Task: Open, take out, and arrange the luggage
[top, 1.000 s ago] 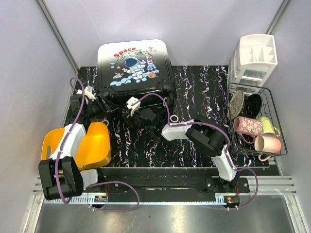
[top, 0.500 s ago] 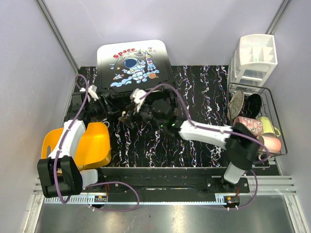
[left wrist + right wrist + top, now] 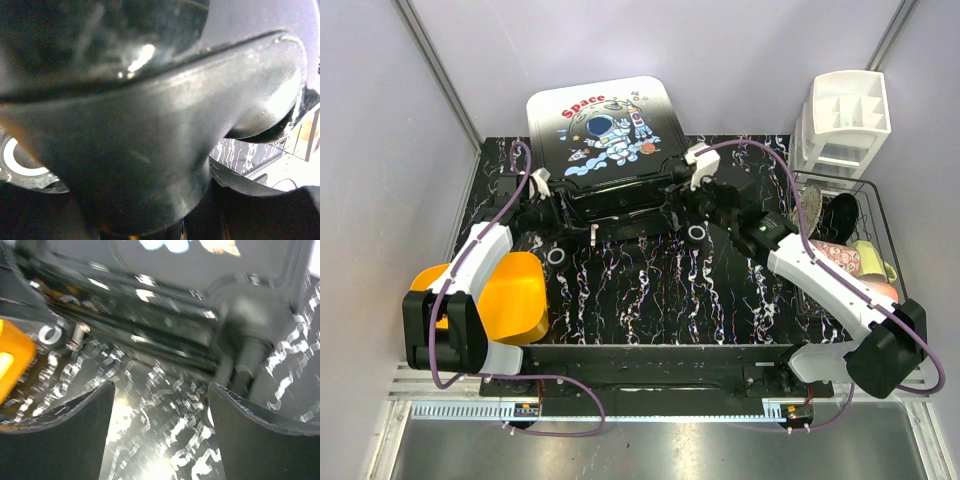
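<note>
The small black hard-shell wheeled suitcase (image 3: 605, 130), with its white cartoon-astronaut "Space" panel facing up, lies at about 11 to 12 o'clock on the black marbled counter (image 3: 650, 290). Its white-ringed wheels (image 3: 696, 232) point toward 6 o'clock. The task looks to be at the opening step: nothing from inside is out on the counter, and I cannot tell whether the two shell halves have parted along the dark near edge. The left gripper (image 3: 542, 203) sits against the suitcase's near corner on the 9 o'clock side. Blurred black shell fills its wrist view, so I cannot tell whether it is apart or clamped. The right gripper (image 3: 160, 387) hangs at the near corner on the 3 o'clock side, fingers spread wide with only counter between them. Next, I judge, the right gripper must find the seam or zip there and lift, while the left steadies the shell, since a light wheeled case may roll
</note>
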